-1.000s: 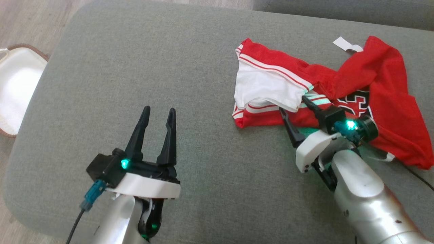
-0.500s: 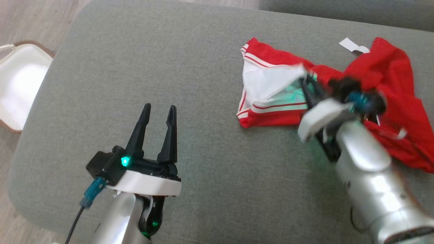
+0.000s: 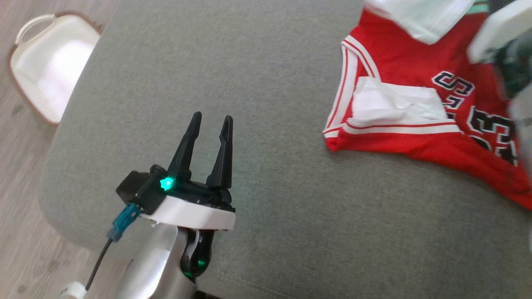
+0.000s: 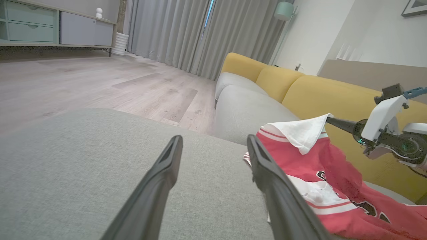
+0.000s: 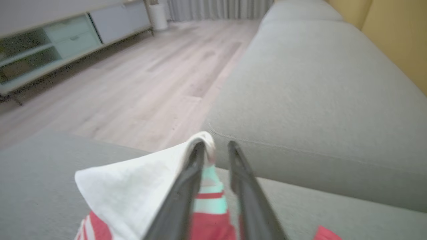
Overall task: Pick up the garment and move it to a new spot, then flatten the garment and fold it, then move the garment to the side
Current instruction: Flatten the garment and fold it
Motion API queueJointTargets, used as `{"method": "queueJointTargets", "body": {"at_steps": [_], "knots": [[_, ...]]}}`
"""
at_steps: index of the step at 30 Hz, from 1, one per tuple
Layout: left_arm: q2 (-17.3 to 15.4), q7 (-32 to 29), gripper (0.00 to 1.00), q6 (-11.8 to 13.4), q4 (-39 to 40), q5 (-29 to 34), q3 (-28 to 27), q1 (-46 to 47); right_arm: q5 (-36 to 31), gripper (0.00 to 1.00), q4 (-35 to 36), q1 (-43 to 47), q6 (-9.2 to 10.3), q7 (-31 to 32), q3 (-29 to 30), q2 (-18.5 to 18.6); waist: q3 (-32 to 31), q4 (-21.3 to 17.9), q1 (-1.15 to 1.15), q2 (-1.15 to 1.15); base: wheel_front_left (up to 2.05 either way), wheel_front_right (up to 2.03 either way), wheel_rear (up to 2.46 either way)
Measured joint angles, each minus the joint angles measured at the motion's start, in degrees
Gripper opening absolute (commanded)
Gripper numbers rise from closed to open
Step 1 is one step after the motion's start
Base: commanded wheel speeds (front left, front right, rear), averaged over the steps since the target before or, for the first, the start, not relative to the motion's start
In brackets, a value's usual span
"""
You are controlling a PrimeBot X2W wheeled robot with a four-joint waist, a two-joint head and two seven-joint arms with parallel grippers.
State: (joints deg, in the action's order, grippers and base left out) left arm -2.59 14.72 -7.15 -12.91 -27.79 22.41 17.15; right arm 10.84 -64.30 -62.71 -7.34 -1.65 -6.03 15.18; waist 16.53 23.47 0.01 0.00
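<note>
The garment (image 3: 407, 62) is a red jersey with white trim and dark lettering, lying at the right of the grey cushion (image 3: 249, 83). Its white-lined edge (image 4: 300, 131) is lifted off the cushion. My right gripper (image 4: 328, 120) is slightly open at that raised edge, and the rest hangs down to the cushion. In the right wrist view the white cloth (image 5: 133, 180) drapes over the left fingertip of the right gripper (image 5: 215, 145). The right wrist housing (image 3: 494, 29) is a blur at the top right. My left gripper (image 3: 212, 116) (image 4: 214, 138) stands open over bare cushion, well left of the garment.
A white basket (image 3: 50, 70) sits on the wooden floor beyond the cushion's left edge. A yellow sofa back (image 4: 300, 90) and a grey sofa seat (image 5: 317, 83) lie past the garment. A low cabinet (image 4: 50, 30) stands across the room.
My right gripper closed on the garment's white edge and lifted it, so the jersey opened out and its lettering shows. The head camera shifted. The left gripper stayed open and still.
</note>
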Motion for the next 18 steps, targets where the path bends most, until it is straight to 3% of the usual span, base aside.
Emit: {"method": "queueJointTargets", "body": {"at_steps": [3,6,12,18], "knots": [[0.09,-0.01,1.0,0.0,0.05,-0.1,0.01,0.42,-4.16,1.0,-5.63,-3.07,0.0,1.01,4.13,3.08,1.12,1.28,0.0,0.0,0.0,0.0,0.0],[0.09,-0.01,1.0,0.0,0.01,-0.12,-0.34,0.41,-8.95,1.0,-8.01,-3.58,0.0,0.6,6.81,3.79,1.59,1.26,0.01,0.0,0.0,0.0,0.0],[0.16,-0.01,1.0,0.0,0.0,0.48,-1.97,0.45,-12.57,1.0,-8.48,-3.02,0.0,-6.59,9.56,-0.75,0.27,-1.46,0.0,0.0,0.0,0.0,0.0],[0.18,0.0,1.0,0.0,0.33,2.78,-4.34,0.38,-12.16,1.0,-4.13,2.97,0.0,-12.47,6.19,-7.38,-1.89,-6.09,-0.01,0.0,0.0,0.0,0.0]]}}
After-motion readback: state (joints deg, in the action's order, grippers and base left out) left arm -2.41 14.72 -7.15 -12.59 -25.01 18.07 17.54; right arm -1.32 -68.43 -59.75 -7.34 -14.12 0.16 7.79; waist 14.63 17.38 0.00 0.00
